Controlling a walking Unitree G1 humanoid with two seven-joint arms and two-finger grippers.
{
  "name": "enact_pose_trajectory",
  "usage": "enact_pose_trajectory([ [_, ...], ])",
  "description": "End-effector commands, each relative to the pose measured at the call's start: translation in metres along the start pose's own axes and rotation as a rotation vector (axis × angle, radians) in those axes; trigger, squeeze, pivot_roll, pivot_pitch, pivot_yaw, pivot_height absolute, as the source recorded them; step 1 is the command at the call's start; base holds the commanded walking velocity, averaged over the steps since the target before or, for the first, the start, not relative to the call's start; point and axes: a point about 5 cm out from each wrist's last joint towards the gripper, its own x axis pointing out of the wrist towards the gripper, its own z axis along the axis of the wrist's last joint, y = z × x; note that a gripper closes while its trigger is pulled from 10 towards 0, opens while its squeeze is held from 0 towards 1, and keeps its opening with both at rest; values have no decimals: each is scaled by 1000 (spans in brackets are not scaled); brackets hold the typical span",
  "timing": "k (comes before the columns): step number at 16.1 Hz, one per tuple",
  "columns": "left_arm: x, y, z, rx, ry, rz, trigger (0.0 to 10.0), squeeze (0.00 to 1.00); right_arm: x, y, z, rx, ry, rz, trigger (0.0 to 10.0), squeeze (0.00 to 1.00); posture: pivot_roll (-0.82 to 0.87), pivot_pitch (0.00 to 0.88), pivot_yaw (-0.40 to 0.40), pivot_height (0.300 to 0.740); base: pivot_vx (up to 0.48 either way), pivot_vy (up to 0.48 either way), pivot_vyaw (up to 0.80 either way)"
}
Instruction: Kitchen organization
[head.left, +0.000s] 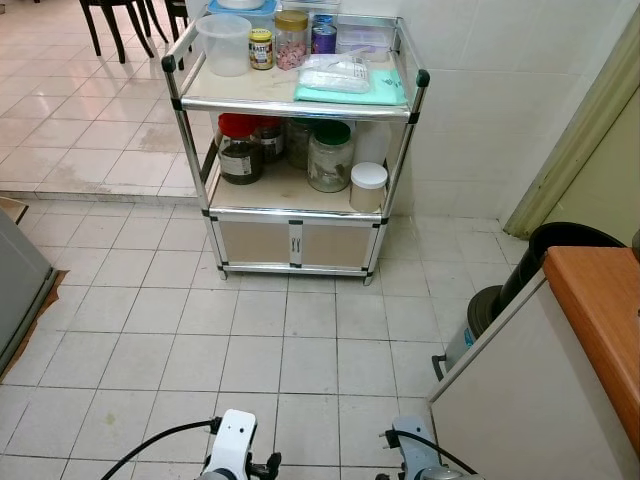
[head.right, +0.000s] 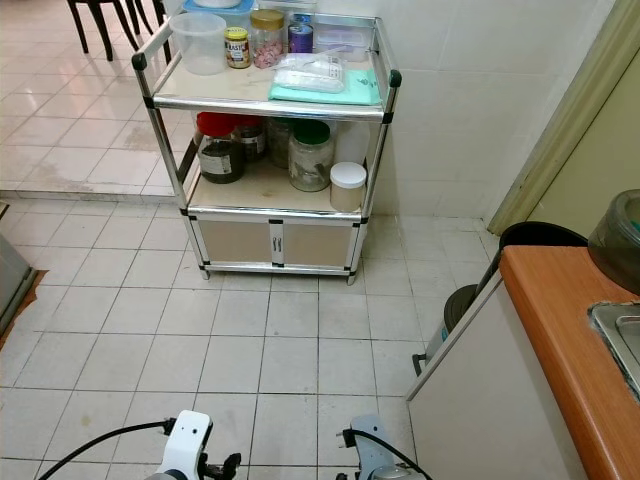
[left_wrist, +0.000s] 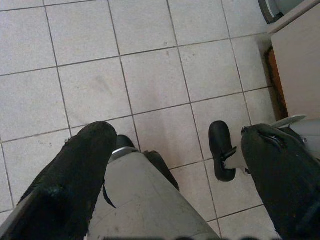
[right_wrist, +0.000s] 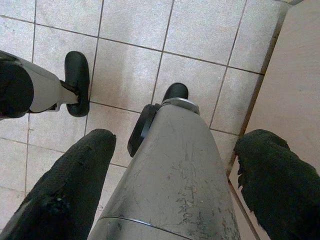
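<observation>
A metal shelf cart (head.left: 296, 150) stands against the white tiled wall, across the tiled floor (head.left: 250, 340) from the robot. On the cart's top shelf a clear plastic tub (head.left: 225, 44) sits at the left end, with a small yellow-labelled jar (head.left: 261, 48) just beside it and a jar of pink contents (head.left: 291, 40) next to that. A blue can (head.left: 324, 38) and a clear lidded box (head.left: 364, 40) stand at the back of the same shelf, and a plastic bag (head.left: 336, 72) lies on a green cloth (head.left: 352, 90) at the front right.

On the cart's middle shelf a dark jar with a red lid (head.left: 240, 150) stands at the left, a green-lidded jar (head.left: 330, 156) near the middle, and a white-lidded jar (head.left: 368, 187) at the front right. Below that shelf are two closed cabinet doors (head.left: 295, 243).

To the right of the cart, nearer the robot, is a table (head.right: 570, 330) with an orange top, with a black bin (head.left: 560, 245) beyond its far end.

The left claw (left_wrist: 175, 165) hangs over the floor with its fingers apart and nothing between them. The right claw (right_wrist: 175, 165) hangs the same way, fingers spread and empty, close to the table's side.
</observation>
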Motion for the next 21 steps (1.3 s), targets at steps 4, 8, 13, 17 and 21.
enact_pose_trajectory([
  [4,12,9,26,-13,182,155,10000,0,-10,-47,30,1,-160,-212,10000,0,-7,0,-29,740,0,0,0],
  [8,12,9,26,-13,182,155,10000,0,-10,-47,30,1,-160,-212,10000,0,-7,0,-29,740,0,0,0],
  [13,12,9,26,-13,182,155,10000,0,-10,-47,30,1,-160,-212,10000,0,-7,0,-29,740,0,0,0],
  [17,11,10,21,7,191,164,10000,0,-8,-41,24,-36,-150,-198,10000,0,-15,0,-16,740,0,0,0],
  [21,10,10,18,24,200,162,10000,0,-7,-39,17,-40,-142,-193,10000,0,-12,0,-12,740,0,0,0],
])
